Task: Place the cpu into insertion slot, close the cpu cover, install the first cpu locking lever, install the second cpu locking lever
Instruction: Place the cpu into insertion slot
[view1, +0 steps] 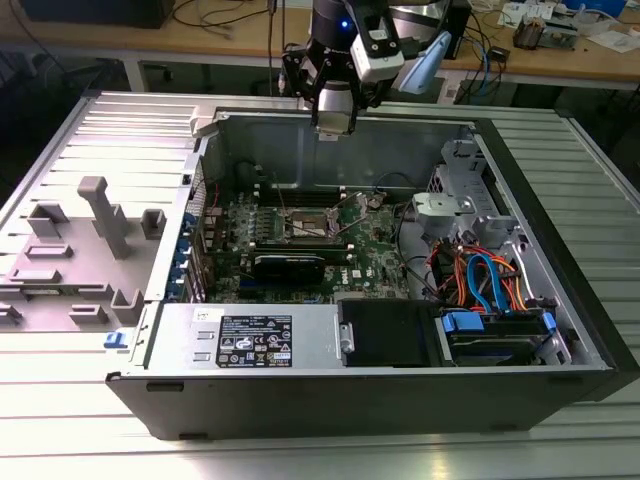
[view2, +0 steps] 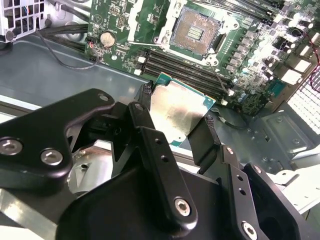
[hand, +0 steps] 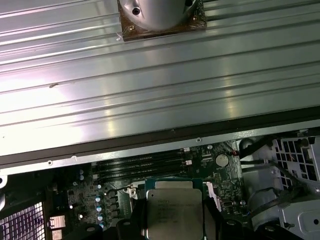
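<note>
The claw (view2: 179, 119) grips the cpu (view2: 172, 106) by its edges, above the green motherboard (view2: 122, 22), whose insertion slot (view2: 194, 32) lies uncovered.

Ribbed silver metal table (view1: 60, 440) carries open black computer case (view1: 380, 405); flat grey panel with upright grey blocks (view1: 150, 250) alongside, exterior view's left.

surface: ribbed metal table (view1: 300, 462) | behind: wooden workbench (view1: 230, 38) (cluttered) | light: bright, sheen on ribs

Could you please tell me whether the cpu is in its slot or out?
Out: the hand grips the cpu above the board, and the slot lies bare at its centre.
</note>
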